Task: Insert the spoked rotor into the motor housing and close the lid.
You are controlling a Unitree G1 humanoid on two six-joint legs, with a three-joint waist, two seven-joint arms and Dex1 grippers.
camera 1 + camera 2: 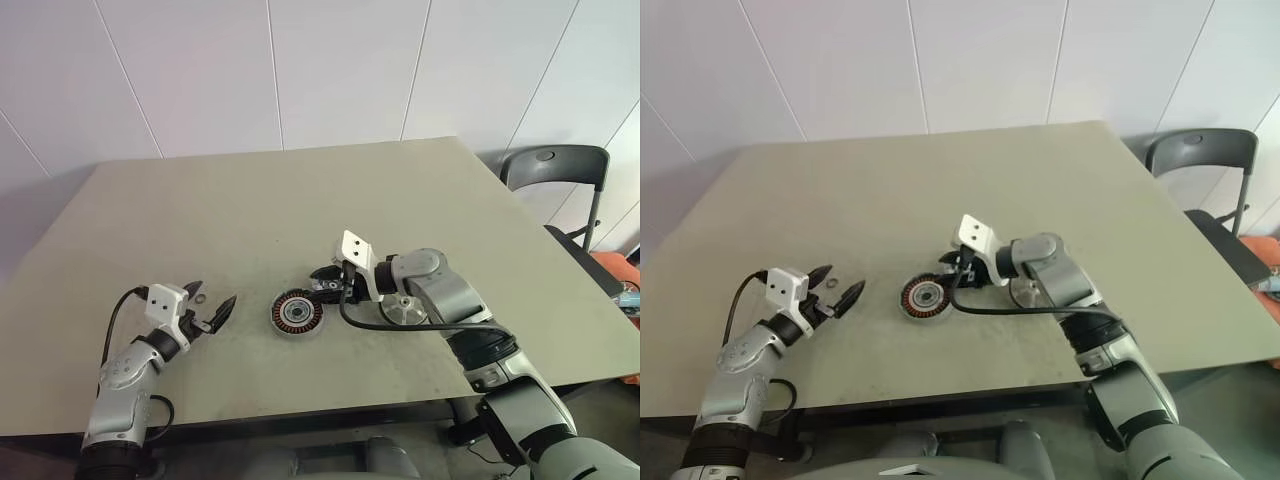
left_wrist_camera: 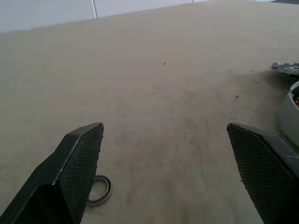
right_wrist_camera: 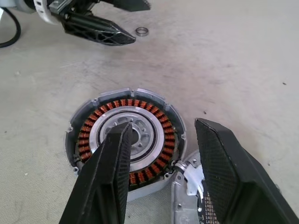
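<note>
From the head views, the motor housing (image 1: 296, 314) is lying flat on the grey table (image 1: 300, 200), near the front edge, its copper windings facing up. The right gripper (image 1: 325, 279) is hovering just beside and above it, reaching in from the right, with nothing between its fingers. A silver-grey spoked disc, probably the spoked rotor (image 1: 404, 310), is resting on the table under the right forearm, partly hidden by it. The left gripper (image 1: 212, 305) is sitting well to the left of the housing, its fingers spread wide and empty, with a small metal ring (image 1: 833, 283) lying on the table beside them.

In the left wrist view, the two black fingers (image 2: 77, 168) are standing far apart over bare tabletop, and the small ring is lying just by one finger.

In the right wrist view, the right gripper's fingers (image 3: 110, 172) are standing partly apart over the housing, gripping nothing. A second grey metal part (image 3: 187, 200) is touching the housing's rim below them; what it is I cannot tell.
</note>
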